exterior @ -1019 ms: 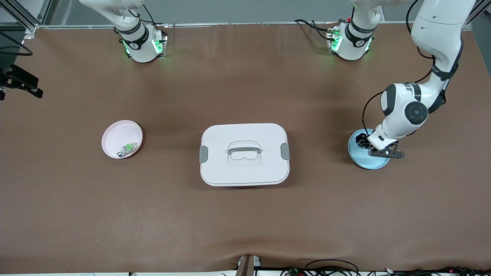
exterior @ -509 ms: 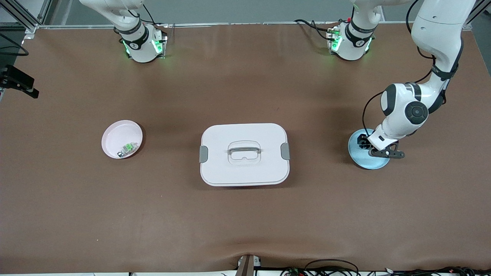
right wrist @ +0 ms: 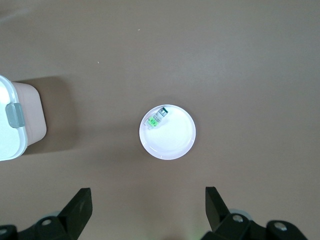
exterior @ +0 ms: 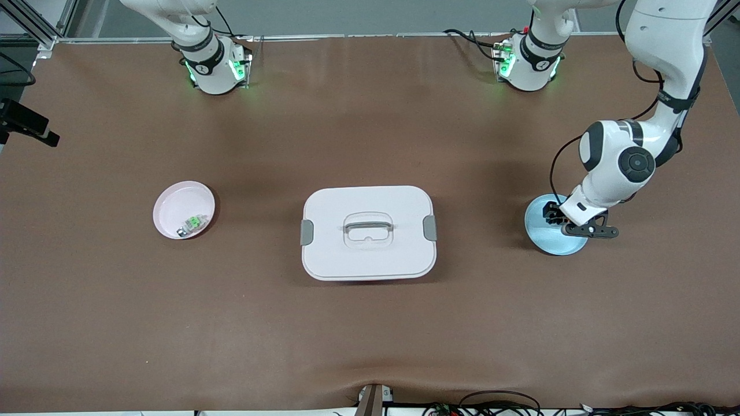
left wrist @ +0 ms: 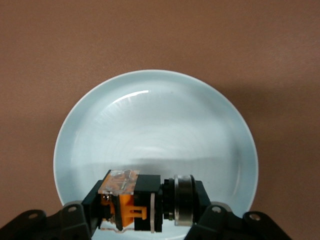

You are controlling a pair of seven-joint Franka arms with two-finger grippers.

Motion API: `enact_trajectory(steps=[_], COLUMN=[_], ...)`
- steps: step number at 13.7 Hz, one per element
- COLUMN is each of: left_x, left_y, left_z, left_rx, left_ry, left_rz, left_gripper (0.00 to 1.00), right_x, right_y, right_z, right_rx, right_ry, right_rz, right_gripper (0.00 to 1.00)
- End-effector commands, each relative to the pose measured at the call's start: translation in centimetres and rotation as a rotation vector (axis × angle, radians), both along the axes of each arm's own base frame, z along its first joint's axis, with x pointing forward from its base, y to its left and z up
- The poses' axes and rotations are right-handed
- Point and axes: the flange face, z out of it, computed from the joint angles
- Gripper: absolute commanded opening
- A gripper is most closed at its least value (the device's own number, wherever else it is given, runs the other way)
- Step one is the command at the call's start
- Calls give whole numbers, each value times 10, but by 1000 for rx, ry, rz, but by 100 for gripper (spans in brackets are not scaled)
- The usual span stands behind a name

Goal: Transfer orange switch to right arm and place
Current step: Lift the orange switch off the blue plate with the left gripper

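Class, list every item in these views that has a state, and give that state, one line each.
left tool: shut on the orange switch, over the blue plate
orange switch: gripped, lying sideways
blue plate: otherwise bare
right tool: open, high over the pink plate
green switch: in the pink plate
white box: lid on

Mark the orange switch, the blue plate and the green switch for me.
orange switch [left wrist: 131, 204]: left wrist view, on its orange-marked body between the left gripper's fingers.
blue plate [left wrist: 155, 125]: left wrist view, on its bare inner surface.
green switch [exterior: 193, 223]: front view, on its green top, in the pink dish.
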Motion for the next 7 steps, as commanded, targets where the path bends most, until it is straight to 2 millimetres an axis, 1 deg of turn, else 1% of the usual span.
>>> enact_trajectory(steps=[1, 2, 4, 5, 7], left_x=[3, 7, 17, 23, 37], left_y=[-8, -13, -21, -28, -38], left_z=[33, 41, 63, 74, 105], left_rx=[13, 14, 15, 18, 33], left_ry=[8, 19, 44, 65, 118], left_rz=[46, 64, 117, 136, 186], left_gripper=[35, 35, 35, 35, 35], right_x=[0, 0, 1, 1, 2], right_y=[2, 3, 8, 9, 11], right_z=[0, -1, 0, 0, 0], right_rx=[12, 12, -5, -18, -26], right_ry=[7, 9, 4, 4, -1], right_rz=[-16, -15, -2, 2, 10], right_gripper=[100, 100, 100, 100, 100])
